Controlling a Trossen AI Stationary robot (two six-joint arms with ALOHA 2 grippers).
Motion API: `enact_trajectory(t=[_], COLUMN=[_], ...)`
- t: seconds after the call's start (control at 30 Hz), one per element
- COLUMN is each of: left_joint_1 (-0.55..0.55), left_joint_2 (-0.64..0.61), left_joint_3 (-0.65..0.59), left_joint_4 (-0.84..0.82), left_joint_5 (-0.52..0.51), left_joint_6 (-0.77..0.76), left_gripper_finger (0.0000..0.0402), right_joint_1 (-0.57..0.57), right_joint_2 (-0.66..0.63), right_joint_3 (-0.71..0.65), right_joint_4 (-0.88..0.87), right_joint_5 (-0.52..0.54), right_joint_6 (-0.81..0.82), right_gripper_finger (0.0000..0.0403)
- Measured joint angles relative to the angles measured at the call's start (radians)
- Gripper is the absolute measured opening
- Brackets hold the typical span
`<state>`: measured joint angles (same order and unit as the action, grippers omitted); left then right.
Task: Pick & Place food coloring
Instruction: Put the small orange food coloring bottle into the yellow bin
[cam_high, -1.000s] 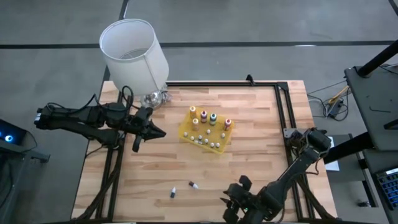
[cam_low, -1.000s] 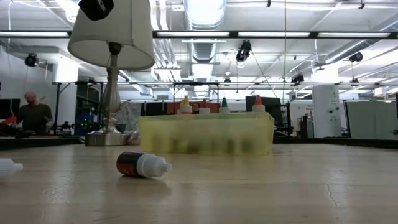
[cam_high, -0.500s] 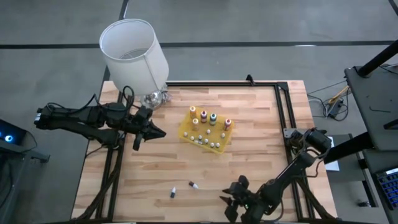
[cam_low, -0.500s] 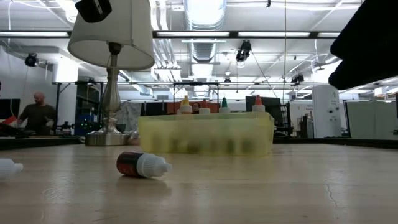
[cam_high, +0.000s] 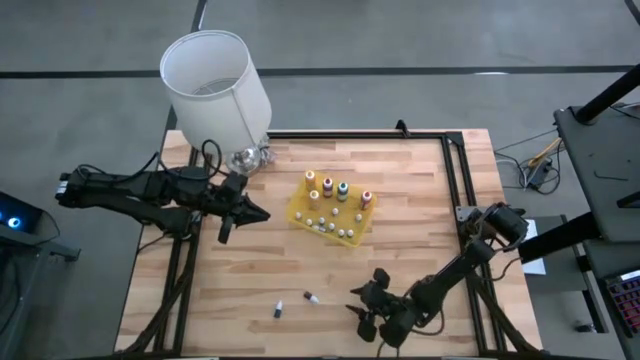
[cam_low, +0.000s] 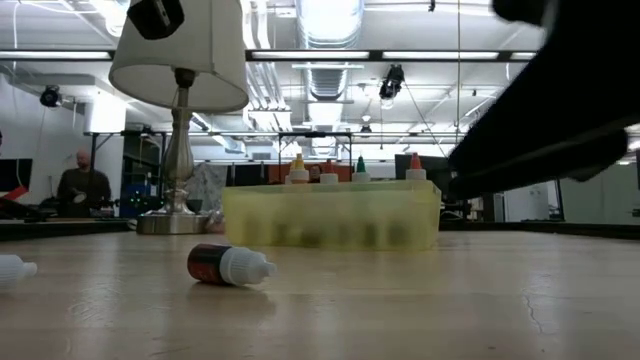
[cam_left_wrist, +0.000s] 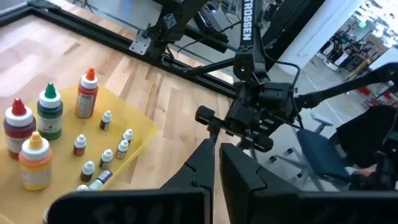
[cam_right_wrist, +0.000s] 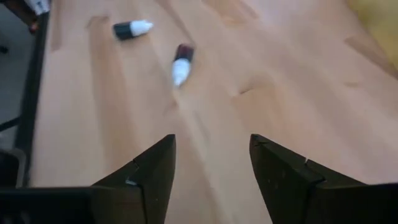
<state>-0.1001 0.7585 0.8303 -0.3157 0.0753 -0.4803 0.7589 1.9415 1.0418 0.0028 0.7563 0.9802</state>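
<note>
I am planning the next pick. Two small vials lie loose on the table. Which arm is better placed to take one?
The right. Its open gripper is near the two loose vials and faces them. The left gripper is shut and waits beside the lamp, farther away.

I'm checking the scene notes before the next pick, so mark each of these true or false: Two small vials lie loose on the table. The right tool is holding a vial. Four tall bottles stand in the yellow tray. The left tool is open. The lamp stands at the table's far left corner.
1. Two small vials lie loose on the table: true.
2. The right tool holds a vial: false; it is open and empty, short of the vials.
3. Four tall bottles stand in the yellow tray: false; there are five.
4. The left tool is open: false; it is shut.
5. The lamp stands at the far left corner: true.
</note>
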Motion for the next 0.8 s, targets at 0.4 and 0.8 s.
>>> enact_trajectory(t=[0.4,0.8], left_joint_1=[0.000,0.000], left_joint_2=[0.004,0.006], left_joint_3=[0.000,0.000], left_joint_4=[0.001,0.011], left_joint_5=[0.000,0.001], left_joint_6=[0.072,0.082], left_gripper_finger=[0.0000,0.0000], right_joint_1=[-0.066,-0.082], right_joint_2=[0.109,0.355], right_joint_3=[-0.027,0.240], right_joint_4=[0.333,0.339], right_joint_5=[-0.015,-0.012], right_joint_6=[-0.207,-0.272], right_gripper_finger=[0.0212,0.0212])
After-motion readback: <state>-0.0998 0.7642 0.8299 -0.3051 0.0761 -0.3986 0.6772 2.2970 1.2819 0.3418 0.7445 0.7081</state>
